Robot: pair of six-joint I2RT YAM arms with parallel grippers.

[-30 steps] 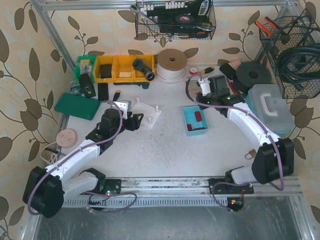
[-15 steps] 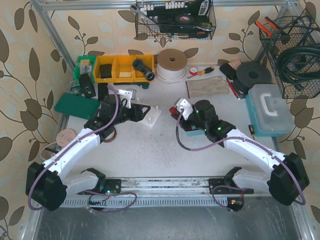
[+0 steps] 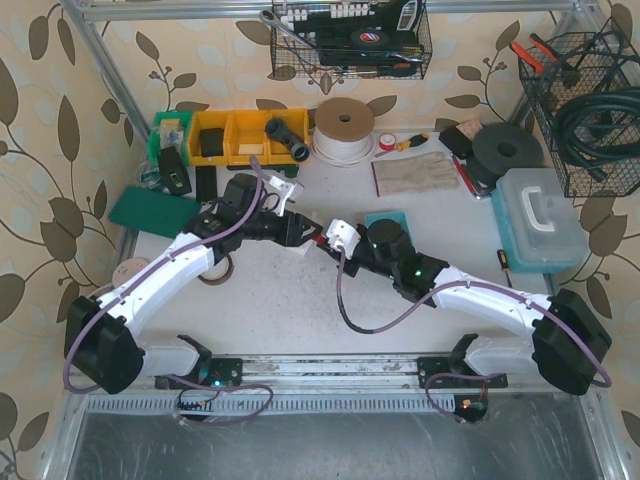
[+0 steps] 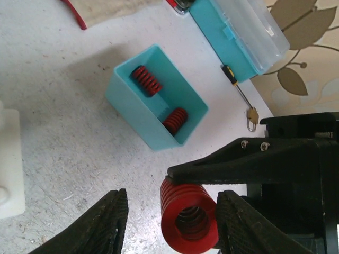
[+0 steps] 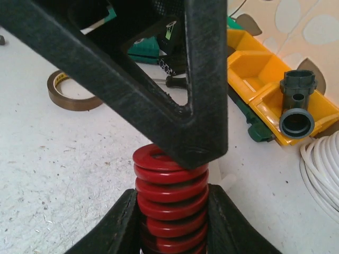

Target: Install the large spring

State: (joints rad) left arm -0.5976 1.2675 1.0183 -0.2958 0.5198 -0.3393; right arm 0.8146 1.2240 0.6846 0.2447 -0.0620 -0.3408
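Now that it has been carried away from the teal bin (image 4: 132,114), the large spring (image 4: 188,217) is being gripped by the right claw (image 5: 172,197) above the worktop (image 4: 63,132) and is being closely flanked by the wide-spread left claw (image 4: 170,198); a handover before installation is probably being prepared.

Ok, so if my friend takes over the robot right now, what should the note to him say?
Right gripper: shut on the large spring, which seems to be held off the table.
Left gripper: open, with a finger on each side of that spring, not clamped.
Teal bin: two smaller red springs lie inside.
White block: only its edge shows, with no spring on that part.
Done: the big spring is picked up.
Left: probably pass it over, then seat it on that block.
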